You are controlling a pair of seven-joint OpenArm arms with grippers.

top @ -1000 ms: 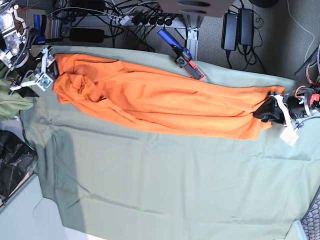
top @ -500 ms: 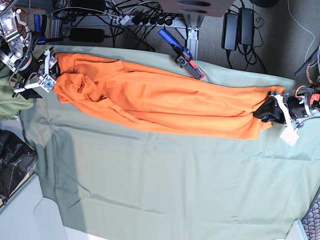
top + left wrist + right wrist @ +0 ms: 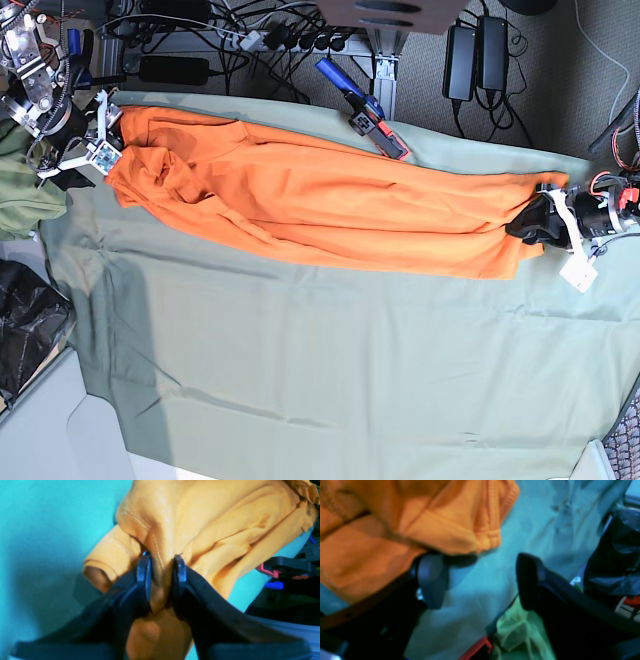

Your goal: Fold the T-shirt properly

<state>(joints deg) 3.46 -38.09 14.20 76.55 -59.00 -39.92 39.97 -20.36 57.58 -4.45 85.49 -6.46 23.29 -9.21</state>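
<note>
Where base view hides the grip, left claw (image 3: 161, 572) pinching T-shirt (image 3: 320, 200) hem – right claw (image 3: 480, 580) wide, empty

The upper left of the frame is filled by the orange T-shirt (image 3: 395, 530), its ribbed edge hanging toward the centre. The right gripper (image 3: 480, 580) is seen with jaws spread wide, nothing between them but the pale green cloth (image 3: 545, 517). A bunched green garment (image 3: 517, 635) is seen at lower centre.
</note>
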